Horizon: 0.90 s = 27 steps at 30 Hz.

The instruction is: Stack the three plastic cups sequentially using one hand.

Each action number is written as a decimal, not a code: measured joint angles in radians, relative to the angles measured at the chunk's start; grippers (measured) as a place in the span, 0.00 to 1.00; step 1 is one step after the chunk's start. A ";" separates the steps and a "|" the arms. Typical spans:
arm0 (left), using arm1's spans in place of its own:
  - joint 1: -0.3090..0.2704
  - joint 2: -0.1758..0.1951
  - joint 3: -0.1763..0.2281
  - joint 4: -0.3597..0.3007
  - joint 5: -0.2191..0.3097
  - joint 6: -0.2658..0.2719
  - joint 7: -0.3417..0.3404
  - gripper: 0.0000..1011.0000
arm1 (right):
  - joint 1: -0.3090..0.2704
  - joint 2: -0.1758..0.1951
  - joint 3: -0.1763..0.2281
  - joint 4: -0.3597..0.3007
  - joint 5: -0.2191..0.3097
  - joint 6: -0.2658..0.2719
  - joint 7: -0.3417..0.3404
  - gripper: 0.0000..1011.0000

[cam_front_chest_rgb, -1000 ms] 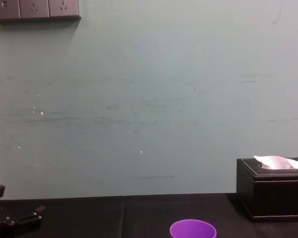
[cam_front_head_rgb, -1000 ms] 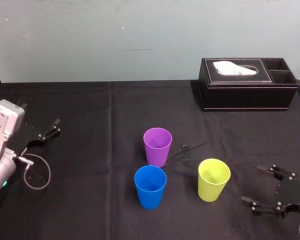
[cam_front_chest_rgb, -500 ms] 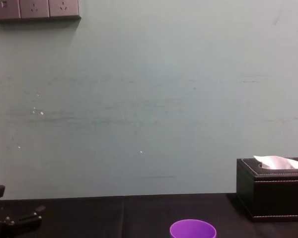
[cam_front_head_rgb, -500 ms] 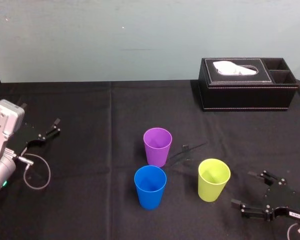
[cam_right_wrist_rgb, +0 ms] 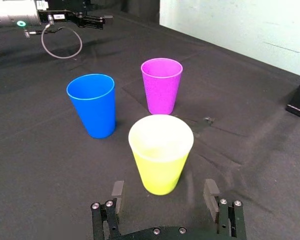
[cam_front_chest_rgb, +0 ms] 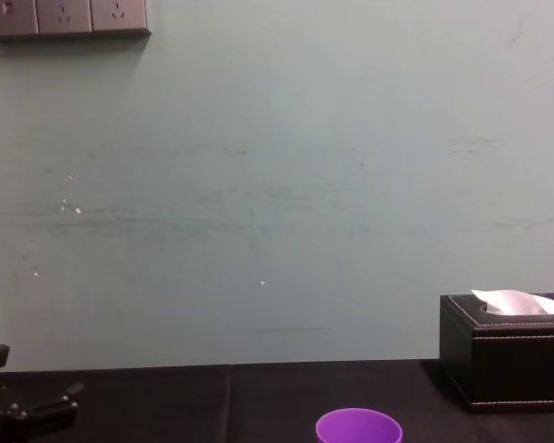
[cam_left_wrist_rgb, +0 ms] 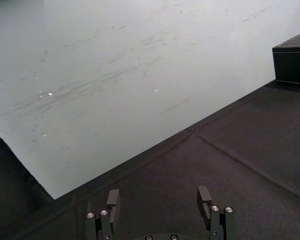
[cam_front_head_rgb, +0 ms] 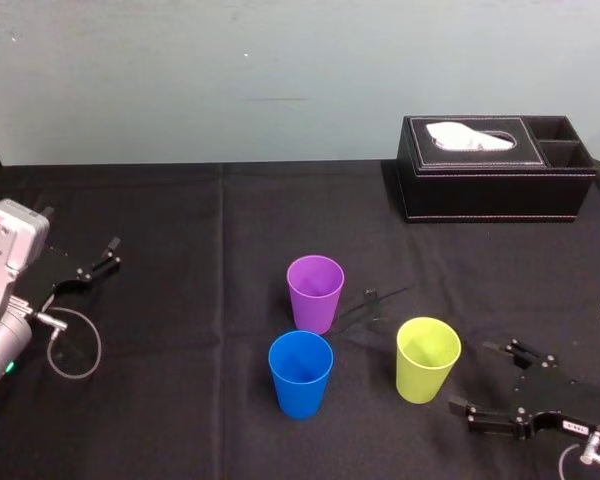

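Three plastic cups stand upright on the black cloth: purple [cam_front_head_rgb: 315, 292] at the back, blue [cam_front_head_rgb: 300, 373] front left, yellow-green [cam_front_head_rgb: 427, 359] front right. My right gripper [cam_front_head_rgb: 470, 377] lies low just right of the yellow-green cup, open and facing it. In the right wrist view its fingertips flank the space just before the yellow-green cup [cam_right_wrist_rgb: 161, 150], with nothing between them; the blue cup [cam_right_wrist_rgb: 92, 110] and purple cup [cam_right_wrist_rgb: 161, 82] stand beyond. My left gripper [cam_front_head_rgb: 105, 255] rests open at the far left. The purple cup's rim [cam_front_chest_rgb: 358, 427] shows in the chest view.
A black tissue box [cam_front_head_rgb: 495, 168] sits at the back right, well behind the cups. A small dark strip [cam_front_head_rgb: 375, 300] lies on the cloth between the purple and yellow-green cups. A looped cable [cam_front_head_rgb: 75, 345] hangs by the left arm. Open cloth surrounds the cups.
My right gripper has moved left and a little nearer, closing in on the yellow-green cup, still open. The cups and the left arm have not moved.
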 joint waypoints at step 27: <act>0.000 0.000 0.000 0.000 0.000 0.000 0.000 1.00 | 0.080 -0.031 -0.066 0.020 -0.013 0.024 0.000 0.99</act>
